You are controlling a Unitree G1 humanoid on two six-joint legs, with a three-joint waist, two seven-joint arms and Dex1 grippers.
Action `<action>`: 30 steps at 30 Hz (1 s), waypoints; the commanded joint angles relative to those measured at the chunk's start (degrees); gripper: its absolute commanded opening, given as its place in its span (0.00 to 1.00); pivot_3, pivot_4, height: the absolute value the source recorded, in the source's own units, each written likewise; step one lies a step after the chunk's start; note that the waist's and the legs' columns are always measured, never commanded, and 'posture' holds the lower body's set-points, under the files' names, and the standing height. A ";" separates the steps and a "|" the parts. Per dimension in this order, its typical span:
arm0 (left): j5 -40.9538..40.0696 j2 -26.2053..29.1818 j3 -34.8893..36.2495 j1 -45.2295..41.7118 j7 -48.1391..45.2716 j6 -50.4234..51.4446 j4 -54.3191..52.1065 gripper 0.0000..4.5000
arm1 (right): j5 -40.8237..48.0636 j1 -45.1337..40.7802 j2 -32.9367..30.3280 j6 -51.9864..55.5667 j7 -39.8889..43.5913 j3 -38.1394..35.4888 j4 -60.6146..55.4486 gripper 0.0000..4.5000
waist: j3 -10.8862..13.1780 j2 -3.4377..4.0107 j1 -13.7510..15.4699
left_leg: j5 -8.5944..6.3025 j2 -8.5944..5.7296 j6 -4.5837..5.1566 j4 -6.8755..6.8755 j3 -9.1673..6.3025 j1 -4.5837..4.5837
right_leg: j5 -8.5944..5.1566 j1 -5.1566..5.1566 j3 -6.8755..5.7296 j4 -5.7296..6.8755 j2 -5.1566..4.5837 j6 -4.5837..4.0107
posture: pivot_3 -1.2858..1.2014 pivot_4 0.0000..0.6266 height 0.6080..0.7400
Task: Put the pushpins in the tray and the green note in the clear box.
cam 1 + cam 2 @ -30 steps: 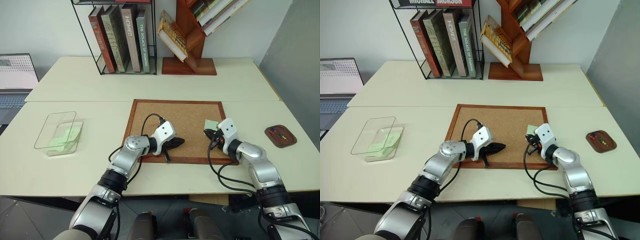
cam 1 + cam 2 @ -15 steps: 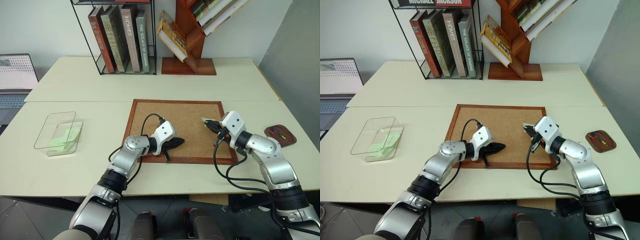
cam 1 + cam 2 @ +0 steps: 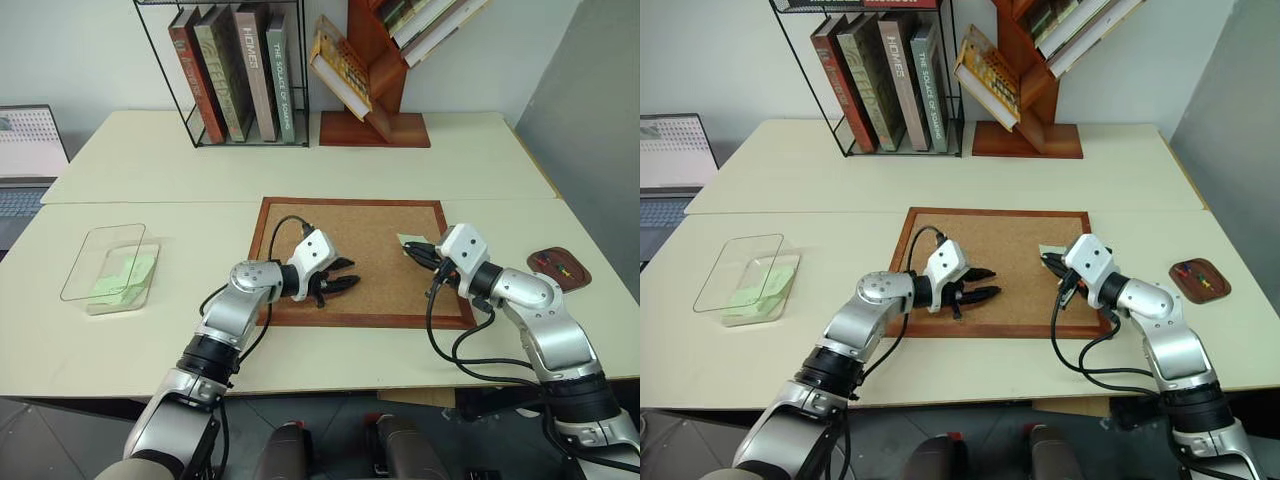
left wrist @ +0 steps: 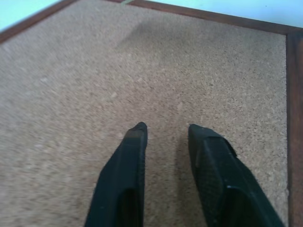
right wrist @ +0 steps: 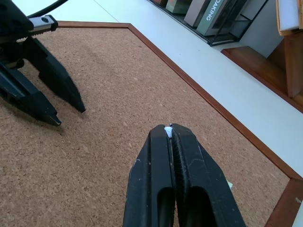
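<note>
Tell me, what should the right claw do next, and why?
Probably swing the right claw over to the left claw and open there. Its tips are shut on a tiny pale bit, likely the edge of the green note, above the corkboard, and the left claw is opening to take it.

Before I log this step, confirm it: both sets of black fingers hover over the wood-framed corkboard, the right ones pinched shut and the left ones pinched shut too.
Wrong on the left. The left gripper has its black fingers parted over the wood-framed corkboard, as the left wrist view shows. The right gripper is pinched shut on something small and white at its tips, over the same board.
</note>
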 commanded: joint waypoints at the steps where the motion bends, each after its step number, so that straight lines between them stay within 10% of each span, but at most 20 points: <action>1: 2.49 0.64 -0.12 -2.98 -0.09 -9.46 0.21 0.57 | 1.84 -1.12 -0.34 1.93 1.11 -0.26 -3.50 0.00 | 0.02 -0.04 0.02 | 0.00 0.00 0.00 0.00 0.01 0.00 | 0.00 0.00 0.00 0.00 0.00 0.00 | 0.52 0.24 1.00; 6: 4.92 -0.27 -0.90 -6.50 -0.09 -20.32 5.77 0.80 | 3.54 -1.66 -0.63 5.36 2.13 -0.41 -5.27 0.00 | 0.04 -0.06 0.08 | 0.00 -0.01 0.00 0.00 0.02 -0.01 | 0.00 0.00 0.00 -0.01 -0.02 0.00 | 0.52 0.24 1.00; 24: 8.30 -7.33 -2.16 -19.03 -1.26 -34.84 31.05 0.80 | 10.02 -4.59 -1.64 16.66 2.80 -1.67 -10.35 0.00 | 0.09 -0.15 0.10 | 0.00 -0.03 0.01 0.02 0.01 -0.11 | 0.01 -0.05 -0.04 -0.03 -0.01 0.02 | 0.52 0.24 1.00; 30: 7.65 -8.77 -1.28 -22.19 -2.35 -36.85 37.08 0.55 | 11.30 -5.14 -1.52 18.34 2.21 -1.76 -10.94 0.00 | 0.10 -0.17 0.04 | 0.00 -0.03 0.01 0.02 -0.01 -0.14 | 0.01 -0.08 -0.07 -0.02 0.01 0.02 | 0.52 0.24 1.00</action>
